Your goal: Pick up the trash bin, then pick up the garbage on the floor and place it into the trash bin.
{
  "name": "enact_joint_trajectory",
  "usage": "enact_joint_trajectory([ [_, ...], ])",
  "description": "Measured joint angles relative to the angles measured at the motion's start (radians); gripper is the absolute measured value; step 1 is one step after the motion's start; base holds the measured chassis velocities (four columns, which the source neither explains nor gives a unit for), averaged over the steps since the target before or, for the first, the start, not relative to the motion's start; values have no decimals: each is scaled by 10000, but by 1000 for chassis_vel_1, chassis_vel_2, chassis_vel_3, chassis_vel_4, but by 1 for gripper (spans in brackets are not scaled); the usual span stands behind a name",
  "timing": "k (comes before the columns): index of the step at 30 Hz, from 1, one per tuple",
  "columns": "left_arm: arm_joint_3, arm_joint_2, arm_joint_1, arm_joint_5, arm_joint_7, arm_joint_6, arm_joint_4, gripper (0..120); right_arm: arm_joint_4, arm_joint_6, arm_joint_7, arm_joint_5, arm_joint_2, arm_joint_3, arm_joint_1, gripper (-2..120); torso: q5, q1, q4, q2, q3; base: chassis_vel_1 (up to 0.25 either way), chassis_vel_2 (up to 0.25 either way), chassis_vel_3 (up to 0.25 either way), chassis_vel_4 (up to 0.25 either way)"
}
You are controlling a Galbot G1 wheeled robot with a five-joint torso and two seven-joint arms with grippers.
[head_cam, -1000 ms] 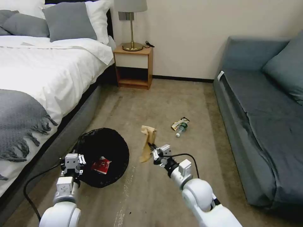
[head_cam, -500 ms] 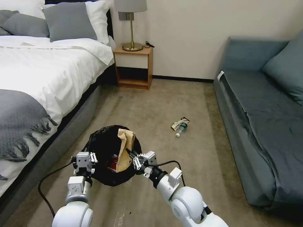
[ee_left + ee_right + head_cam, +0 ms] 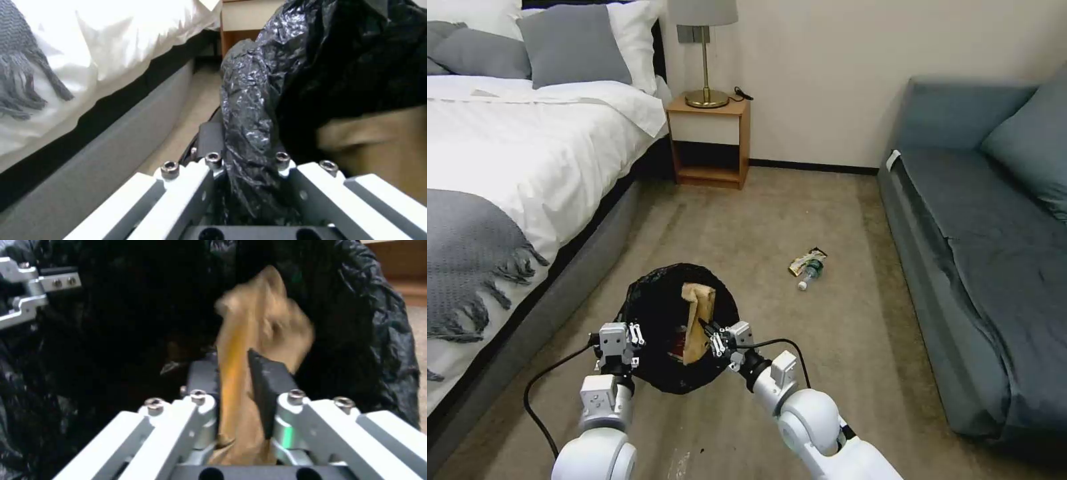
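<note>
The left hand (image 3: pixel 627 333) is clamped on the trash bin (image 3: pixel 654 313) rim at nine o'clock, while the right hand (image 3: pixel 710 333) pinches tan paper (image 3: pixel 697 313) over its mouth.

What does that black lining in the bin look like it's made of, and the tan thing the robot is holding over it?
The trash bin lining looks like thin plastic film: glossy black, finely crinkled, catching highlights where the left gripper pinches its rim. The tan piece in the right gripper looks like paper, perhaps kraft: matte, brownish, creased and holding its folds. Neither can be confirmed by look alone.
</note>
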State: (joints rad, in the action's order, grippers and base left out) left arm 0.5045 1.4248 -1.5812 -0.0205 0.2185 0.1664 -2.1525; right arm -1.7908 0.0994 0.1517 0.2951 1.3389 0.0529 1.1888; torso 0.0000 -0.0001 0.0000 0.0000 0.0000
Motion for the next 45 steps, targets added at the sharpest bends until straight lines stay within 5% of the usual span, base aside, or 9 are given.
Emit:
enact_joint_trajectory([
  [20,379,16,90,179,188,-675,859,4,-735,-678,-341,122,-170,-1282,1117,96,-1,0,0,0,0,0,0,0,0],
  [32,731,-104,-18,198,209,-1100,1095,4,-877,-558,-1202,388,-177,-2931,1690,100,0,0,0,0,0,0,0,0,0],
  [40,609,95,-65,844,291,-1600,1107,4,-592,734,-2573,776,-123,-4435,1931,100,0,0,0,0,0,0,0,0,0],
  [45,606,123,-35,1092,318,-1870,1308,4,-282,804,-2735,882,-124,-4780,2042,100,0,0,-1,0,0,0,0,0,0],
])
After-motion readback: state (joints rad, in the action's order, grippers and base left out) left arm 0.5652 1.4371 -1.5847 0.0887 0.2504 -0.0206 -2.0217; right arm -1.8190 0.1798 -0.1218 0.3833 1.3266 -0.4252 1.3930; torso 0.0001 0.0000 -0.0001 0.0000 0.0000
